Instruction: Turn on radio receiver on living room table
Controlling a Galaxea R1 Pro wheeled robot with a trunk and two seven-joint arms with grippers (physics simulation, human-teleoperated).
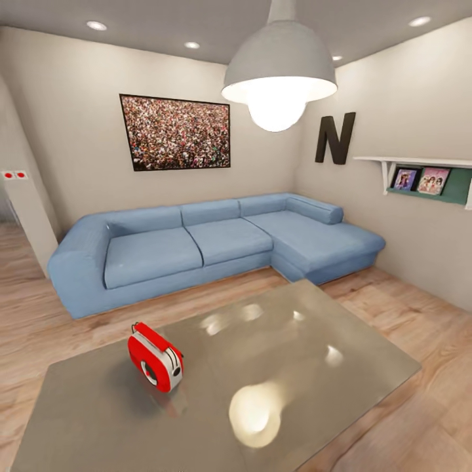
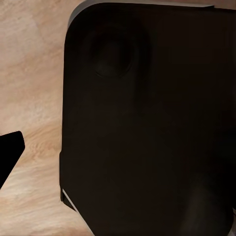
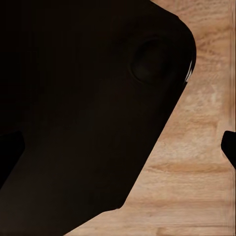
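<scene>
The bright red radio receiver [image 1: 155, 358] with its white band and round dial stands upright on the left part of the glossy grey-brown table [image 1: 314, 367] in the head view. Behind the table lies the living room with its blue sectional sofa [image 1: 216, 244] and the crowd picture [image 1: 176, 132] on the beige wall. In the left wrist view my left gripper [image 2: 118, 152] shows one dark fingertip [image 2: 10, 153] at the frame's edge, over wood floor. My right gripper [image 3: 120, 147] shows a fingertip [image 3: 230, 145] at the opposite edge. Both sets of fingers stand wide apart with nothing between them.
A big grey pendant lamp [image 1: 279, 72] hangs over the table. A wall shelf [image 1: 419, 172] with framed photos and a dark letter N [image 1: 335, 137] are on the right wall. Light wood floor [image 1: 406, 308] surrounds the table. A dark robot body part [image 2: 147, 123] looms in both wrist views.
</scene>
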